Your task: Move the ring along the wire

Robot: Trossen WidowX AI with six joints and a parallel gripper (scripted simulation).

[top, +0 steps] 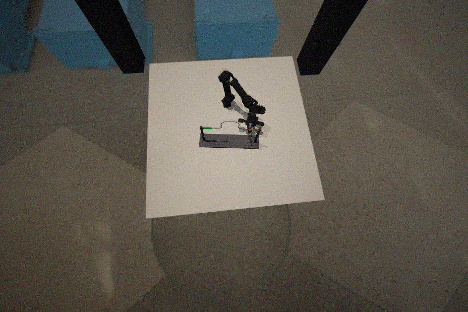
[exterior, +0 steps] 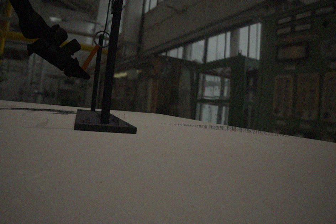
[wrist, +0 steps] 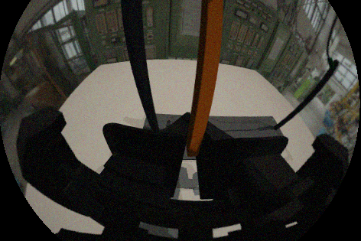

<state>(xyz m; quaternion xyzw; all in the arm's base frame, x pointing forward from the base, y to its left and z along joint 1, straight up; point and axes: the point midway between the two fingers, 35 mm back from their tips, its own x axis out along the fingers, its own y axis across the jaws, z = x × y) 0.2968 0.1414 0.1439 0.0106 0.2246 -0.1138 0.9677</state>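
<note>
My gripper [exterior: 87,76] [wrist: 191,116] is shut on the orange handle [exterior: 90,57] [wrist: 208,47], gripping its lower end. The handle slants up to the ring [exterior: 94,36], which in the exterior view appears around the wire by the top of the far post [exterior: 95,86]. In the top view the gripper is at the right green part [top: 254,129], beside the right post [top: 257,135]. The grey wire [top: 229,121] arches toward the left green part [top: 206,128] and left post [top: 203,134]. The ring is cut off at the wrist view's top; its contact with the wire cannot be told.
The posts stand on a dark base [top: 222,144] [exterior: 89,128] [wrist: 248,127] on the white table top [top: 181,183]. In the wrist view, one post [wrist: 134,35] rises close left of the handle and the other post [wrist: 306,97] stands farther right. The arm reaches in from behind the wire.
</note>
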